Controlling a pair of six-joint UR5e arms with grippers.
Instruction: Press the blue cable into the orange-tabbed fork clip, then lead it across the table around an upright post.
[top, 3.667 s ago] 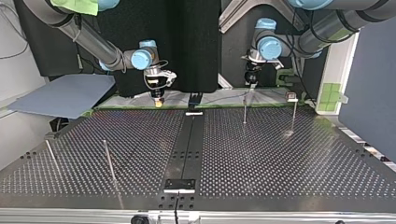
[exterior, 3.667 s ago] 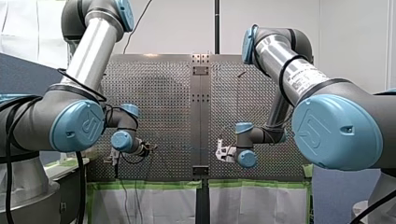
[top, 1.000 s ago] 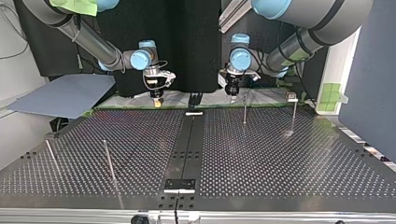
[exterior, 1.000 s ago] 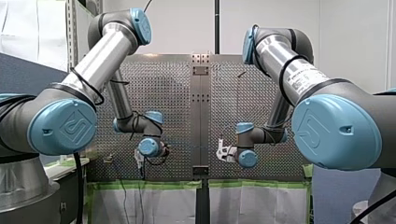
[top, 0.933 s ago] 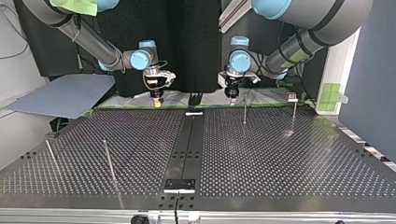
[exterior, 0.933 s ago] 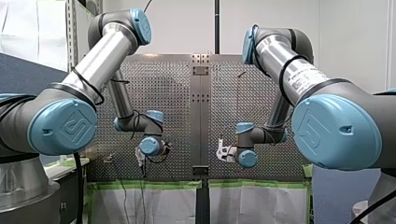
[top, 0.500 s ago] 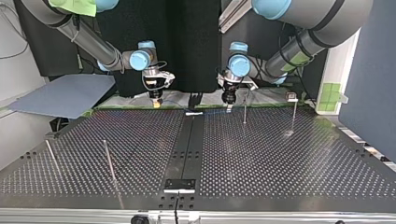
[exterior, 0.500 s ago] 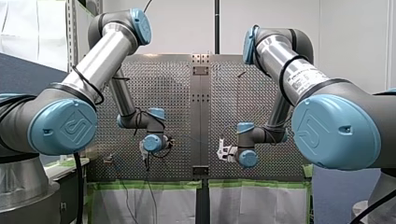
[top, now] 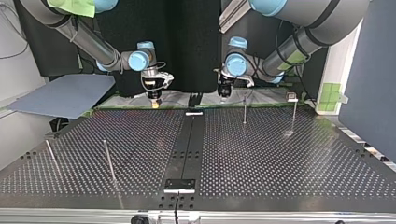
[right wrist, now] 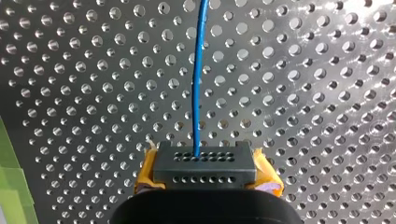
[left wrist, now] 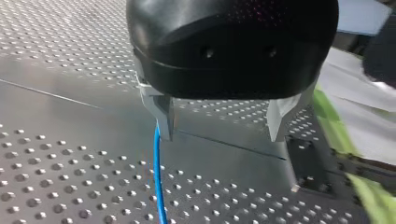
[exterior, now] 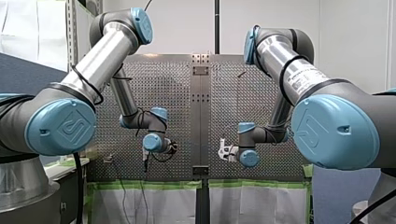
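Plainly, the left gripper hangs just above the bench with its metal fingers apart. The blue cable passes along the outer side of one finger and away over the holes, with nothing pinching it. The right gripper, yellow-padded, seems clamped on the cable, which leaves the middle of its tip and runs straight ahead over the bench. In the top view both grippers sit at the bench's far edge, either side of the centre strip, the left one near a thin upright post. The cable is too fine to trace there.
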